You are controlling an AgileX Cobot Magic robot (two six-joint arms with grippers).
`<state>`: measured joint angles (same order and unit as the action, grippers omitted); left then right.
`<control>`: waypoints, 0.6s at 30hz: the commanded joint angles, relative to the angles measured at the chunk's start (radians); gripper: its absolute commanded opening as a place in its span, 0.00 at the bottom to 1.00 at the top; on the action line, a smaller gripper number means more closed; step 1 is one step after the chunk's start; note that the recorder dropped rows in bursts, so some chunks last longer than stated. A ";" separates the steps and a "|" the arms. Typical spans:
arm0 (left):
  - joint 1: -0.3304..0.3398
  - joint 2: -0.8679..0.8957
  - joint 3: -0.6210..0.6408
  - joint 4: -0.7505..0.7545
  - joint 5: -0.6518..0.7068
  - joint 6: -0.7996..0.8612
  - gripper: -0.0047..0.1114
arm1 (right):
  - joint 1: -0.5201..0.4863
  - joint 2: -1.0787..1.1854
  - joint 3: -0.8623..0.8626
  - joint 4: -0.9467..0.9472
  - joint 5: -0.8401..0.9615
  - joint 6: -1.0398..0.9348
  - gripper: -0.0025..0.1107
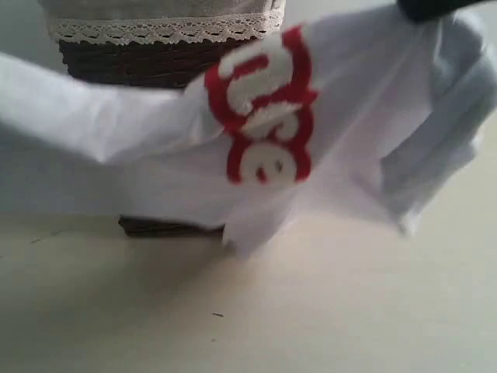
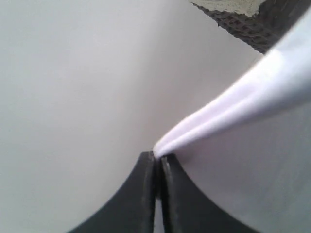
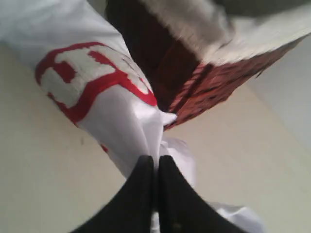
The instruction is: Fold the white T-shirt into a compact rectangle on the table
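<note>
While the white T-shirt (image 1: pixel 357 116) hangs above the bench (image 1: pixel 326 318), stretched between the two arms just in front of the wicker basket (image 1: pixel 132 62) towards the far edge, its hold looks uneven. The left fingers (image 2: pixel 149 167) are pressed together on only a thin folded edge of cloth at their very tips. I judge that a harder pull across could draw that edge out and drop one side. The right fingers (image 3: pixel 147 170) are clamped on a thick twisted bunch, so the shirt may land wrinkled rather than flat, and the drooping middle could catch on the basket. Only the exterior view shows the whole span, the red-outlined lettering (image 1: pixel 264 109) turned sideways and the sagging lowest fold, yet it shows neither grip. The wrist views show each pinch, and the right one shows the twist beside the lettering, which the left one misses.
</note>
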<state>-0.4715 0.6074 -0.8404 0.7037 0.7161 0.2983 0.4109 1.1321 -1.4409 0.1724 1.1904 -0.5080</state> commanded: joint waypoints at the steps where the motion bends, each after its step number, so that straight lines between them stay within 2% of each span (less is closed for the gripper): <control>1: 0.001 -0.004 0.000 0.012 0.000 -0.005 0.04 | -0.004 0.011 -0.010 0.019 0.031 -0.060 0.02; 6: -0.027 -0.004 0.000 0.016 0.011 0.016 0.04 | -0.004 -0.025 -0.010 0.013 0.031 -0.100 0.02; 9: -0.060 -0.004 0.000 0.019 0.078 0.050 0.04 | -0.004 -0.055 -0.010 0.008 0.031 -0.091 0.02; 13: -0.131 -0.036 0.000 0.006 0.219 0.097 0.04 | -0.004 -0.107 -0.010 0.036 0.031 -0.038 0.02; 18: -0.230 -0.124 -0.002 -0.105 0.505 0.138 0.04 | -0.004 -0.187 0.063 0.087 0.031 0.013 0.02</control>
<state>-0.6547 0.5285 -0.8404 0.6602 1.0903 0.4112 0.4109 0.9881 -1.4179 0.2336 1.2312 -0.5271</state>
